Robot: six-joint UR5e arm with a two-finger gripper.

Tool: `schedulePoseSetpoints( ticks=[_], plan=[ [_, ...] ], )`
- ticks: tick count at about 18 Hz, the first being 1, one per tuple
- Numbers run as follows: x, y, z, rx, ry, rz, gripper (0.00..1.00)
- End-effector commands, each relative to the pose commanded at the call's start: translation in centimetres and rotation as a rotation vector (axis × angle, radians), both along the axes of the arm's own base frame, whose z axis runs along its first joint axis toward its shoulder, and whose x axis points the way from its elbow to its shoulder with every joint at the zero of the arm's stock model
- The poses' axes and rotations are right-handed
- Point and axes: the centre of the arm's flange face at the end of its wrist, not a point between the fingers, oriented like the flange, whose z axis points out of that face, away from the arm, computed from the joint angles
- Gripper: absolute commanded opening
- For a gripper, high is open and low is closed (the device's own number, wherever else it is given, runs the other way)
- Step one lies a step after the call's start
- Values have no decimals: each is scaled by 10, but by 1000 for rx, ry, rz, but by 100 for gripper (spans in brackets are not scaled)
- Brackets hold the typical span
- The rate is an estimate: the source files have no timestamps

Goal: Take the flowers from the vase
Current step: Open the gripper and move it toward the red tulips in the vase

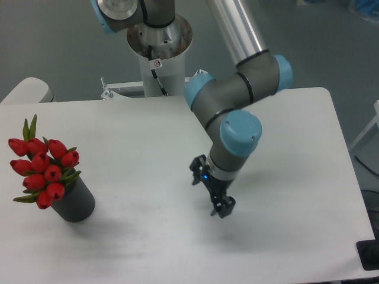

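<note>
The hand (223,208) hangs just right of centre, low in the frame, above the white worktop (148,142); its fingers sit wide apart and hold nothing; the flowers (42,168), red tulip buds with green leaves, stand at lower left in the dark cylindrical vase (75,203), well apart from the hand.

Count, single fixed view.

Vase (74,203): 1, dark cylinder, lower left of frame.

Flowers (42,170): 1 bunch, standing in the vase. Red buds visible: 10. Some overlap, so a hidden bud cannot be excluded. Green leaves: 2 upright tips at top of bunch, a few more at the sides; exact number cannot be told.

Arm: 1, entering from the top of frame. Gripper (222,209): 1, centre of frame.

Table (148,136): 1, white.
</note>
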Motion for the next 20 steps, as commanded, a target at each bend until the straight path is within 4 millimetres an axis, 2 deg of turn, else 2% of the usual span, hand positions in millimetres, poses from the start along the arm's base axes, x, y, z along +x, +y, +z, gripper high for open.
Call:
schedulePoseSetpoints(
  ticks=[2,6,10,12,15,19,20],
  plan=[
    [18,1,5,71,-68,-5,100],
    [56,2,-3,181,-267,41,100],
    [77,9,0,311,-477,99,100],
    [93,19,4,341,-551,106,100],
    [118,33,9,345,-620,101,100],
    [132,40,11,347,-643,84,100],
    [142,45,12,354,-661,68,100]
  ],
)
